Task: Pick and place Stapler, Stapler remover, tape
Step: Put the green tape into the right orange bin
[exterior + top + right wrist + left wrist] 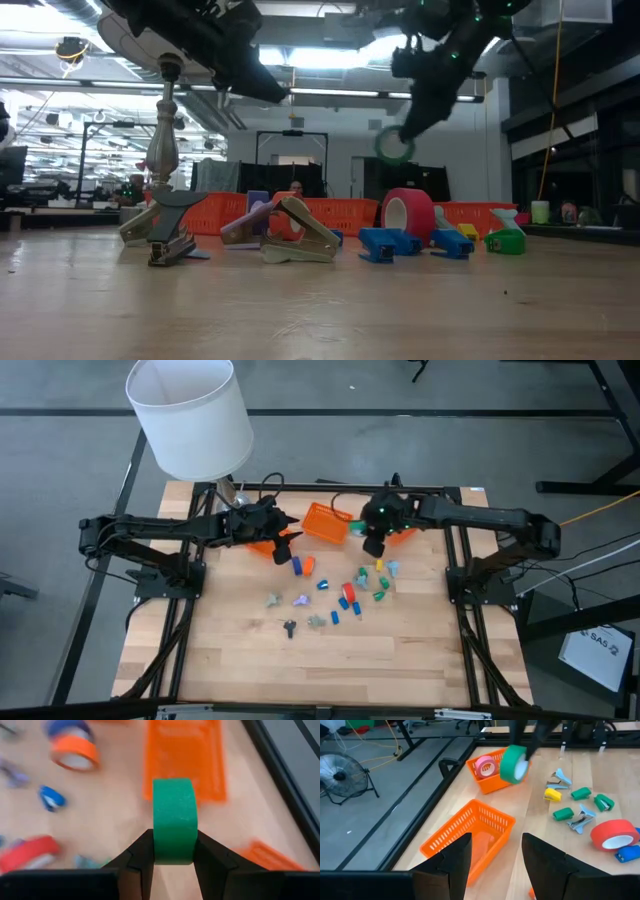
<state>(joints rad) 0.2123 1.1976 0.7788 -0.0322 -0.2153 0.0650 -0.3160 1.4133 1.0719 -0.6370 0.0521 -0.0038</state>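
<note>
Left gripper point(290, 540): upper left of centre in the high view, above an orange basket point(470, 832). Its fingers point(452, 860) stand apart with nothing between them. Risk: a descent from here would likely strike the basket rim and shove the basket along the table point(250, 660).

Turned basket point(325, 522): upper centre of the high view, between the two grippers, lying flat but turned at an angle. Risk: a roll dropped onto its wall could bounce out.

Right gripper point(375, 547): upper right of centre in the high view, lifted clear of the table. Its fingers point(137, 857) are pressed onto the flat sides of a green tape point(173, 820), held on edge.

Green tape risk: only the lower part of the roll sits between the pads, so a quick swing could let it twist or slip out. On its rim, it would probably roll off among the loose pieces.

Far basket point(492, 775): upper centre of the left wrist view, already holding a pink tape point(486, 766). Risk: a release off-centre could land the green roll on the rim or on the pink one.

Loose pieces: red tape point(408, 215) and staple removers point(300, 235) lie mid-frame in the low view, staplers point(577, 794) at the right of the left wrist view. Risk: a low carry could knock them.
</note>
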